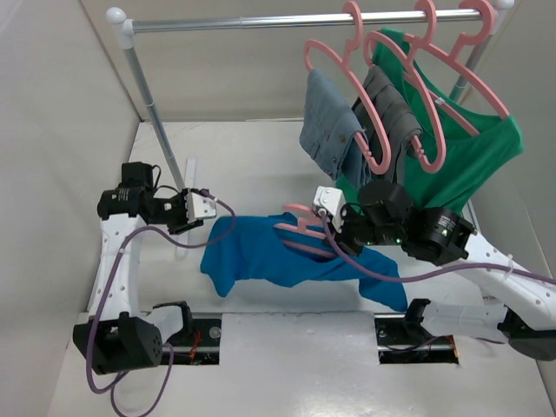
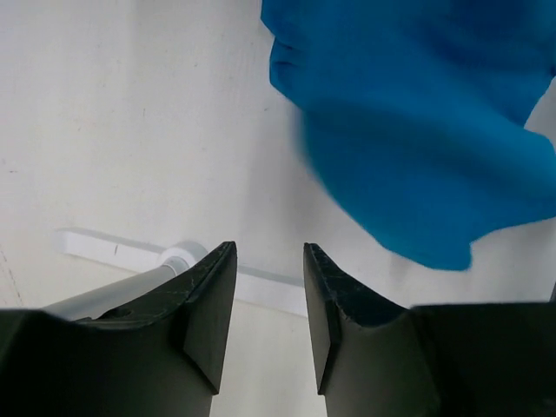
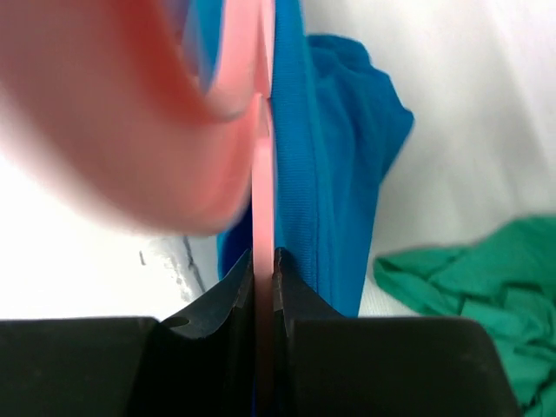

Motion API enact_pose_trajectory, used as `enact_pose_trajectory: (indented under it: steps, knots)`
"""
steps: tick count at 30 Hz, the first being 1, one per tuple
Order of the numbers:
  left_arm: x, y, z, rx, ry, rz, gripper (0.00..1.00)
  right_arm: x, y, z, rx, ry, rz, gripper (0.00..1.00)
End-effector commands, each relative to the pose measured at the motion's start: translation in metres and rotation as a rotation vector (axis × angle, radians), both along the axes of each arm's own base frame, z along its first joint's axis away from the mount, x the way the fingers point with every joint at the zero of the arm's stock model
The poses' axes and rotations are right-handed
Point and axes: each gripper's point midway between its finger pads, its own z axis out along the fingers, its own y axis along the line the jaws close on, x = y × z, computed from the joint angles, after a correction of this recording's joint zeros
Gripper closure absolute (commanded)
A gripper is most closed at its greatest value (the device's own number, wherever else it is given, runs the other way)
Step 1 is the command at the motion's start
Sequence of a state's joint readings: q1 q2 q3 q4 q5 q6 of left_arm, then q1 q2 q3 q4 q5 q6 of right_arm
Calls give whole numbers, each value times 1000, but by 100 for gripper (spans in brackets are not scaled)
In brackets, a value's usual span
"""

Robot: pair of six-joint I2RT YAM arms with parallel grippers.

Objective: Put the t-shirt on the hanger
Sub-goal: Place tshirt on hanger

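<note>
The royal-blue t-shirt (image 1: 261, 256) hangs draped over the pink hanger (image 1: 300, 228), held above the table in the middle of the top view. My right gripper (image 1: 337, 233) is shut on the hanger; in the right wrist view the thin pink bar (image 3: 263, 208) sits pinched between the jaws, with blue cloth (image 3: 339, 148) beside it. My left gripper (image 1: 208, 205) is open and empty, just left of the shirt's left edge. In the left wrist view the shirt (image 2: 417, 122) lies beyond the open fingers (image 2: 213, 295).
A clothes rack (image 1: 287, 19) stands at the back, its left post (image 1: 156, 122) and foot (image 2: 178, 258) near my left gripper. Pink hangers on it carry grey-blue garments (image 1: 334, 130) and a green shirt (image 1: 460, 152), close behind my right arm. Walls close in left and right.
</note>
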State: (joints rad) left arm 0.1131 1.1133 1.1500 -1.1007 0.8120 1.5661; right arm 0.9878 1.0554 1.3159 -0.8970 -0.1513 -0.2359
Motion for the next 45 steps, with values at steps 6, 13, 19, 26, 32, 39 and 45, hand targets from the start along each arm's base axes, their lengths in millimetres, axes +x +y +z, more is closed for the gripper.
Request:
enact_pose_trajectory:
  steps: [6, 13, 19, 26, 32, 39, 45]
  knots:
    - [33, -1, 27, -227, -10, 212, 55, 34, -11, 7, 12, 31, -214, 100]
    - [-13, -43, 19, -299, 67, -36, 0, 33, 17, 48, 171, 5, -130, 100]
    - [22, -46, 17, -383, 28, 185, 0, 33, 29, 59, 200, 13, -90, 100]
    - [41, -60, -5, -390, 87, 386, 28, 33, 36, 62, 221, 12, -69, 100]
    - [58, -44, 3, -348, 13, 481, 67, 31, 34, 62, 222, 11, -69, 100]
    - [53, -53, 10, -392, 44, 427, 100, 33, 30, 54, 197, 16, -89, 100]
    - [52, -44, 47, -382, 72, 375, 100, 49, -3, -1, 54, 113, -184, 100]
